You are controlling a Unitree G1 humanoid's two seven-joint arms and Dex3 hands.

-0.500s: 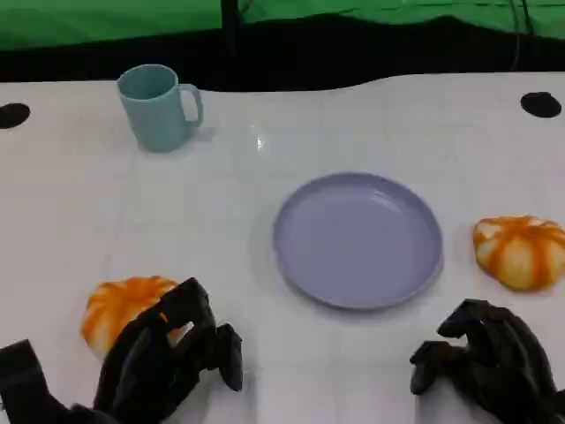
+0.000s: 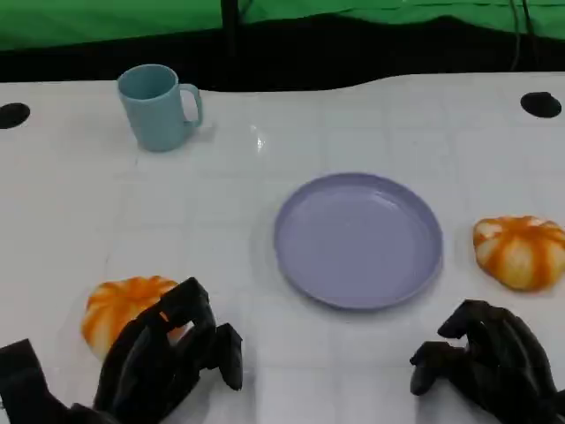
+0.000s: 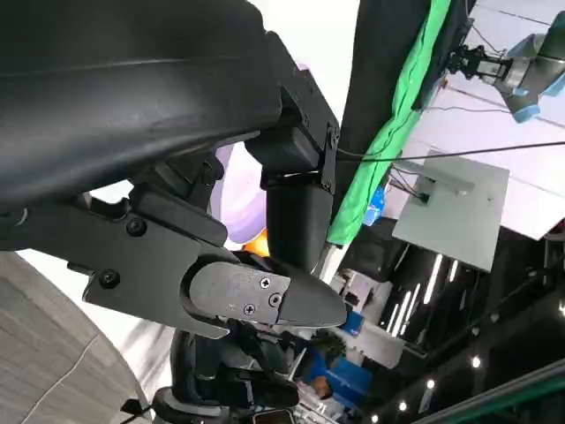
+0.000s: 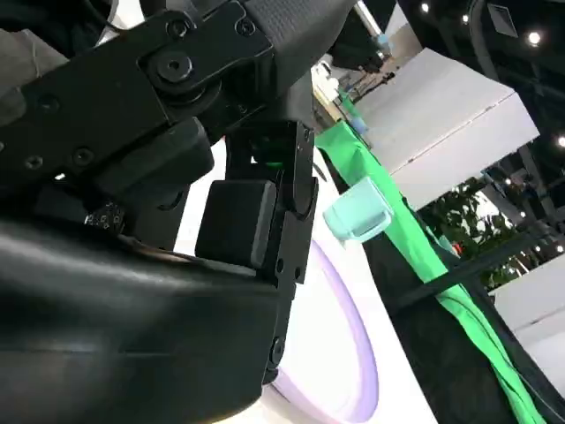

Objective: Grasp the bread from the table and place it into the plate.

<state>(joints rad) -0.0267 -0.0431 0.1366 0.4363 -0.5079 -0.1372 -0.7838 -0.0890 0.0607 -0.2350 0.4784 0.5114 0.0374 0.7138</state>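
Two orange-and-white striped breads lie on the white table: one bread (image 2: pixel 119 305) at the front left, the other bread (image 2: pixel 521 252) at the right, beside the plate. The empty lavender plate (image 2: pixel 357 238) sits in the middle. My left hand (image 2: pixel 168 358) is just in front of the left bread, its loosely bent fingers overlapping the bread's near edge without holding it. My right hand (image 2: pixel 481 362) hovers at the front right, short of the right bread, fingers bent and apart, holding nothing. The plate (image 4: pixel 344 353) shows past my right hand in the right wrist view.
A light blue mug (image 2: pixel 159 106) stands at the back left, handle to the right. Dark round holes (image 2: pixel 540 104) mark the table's far corners. Behind the table hang black and green cloths.
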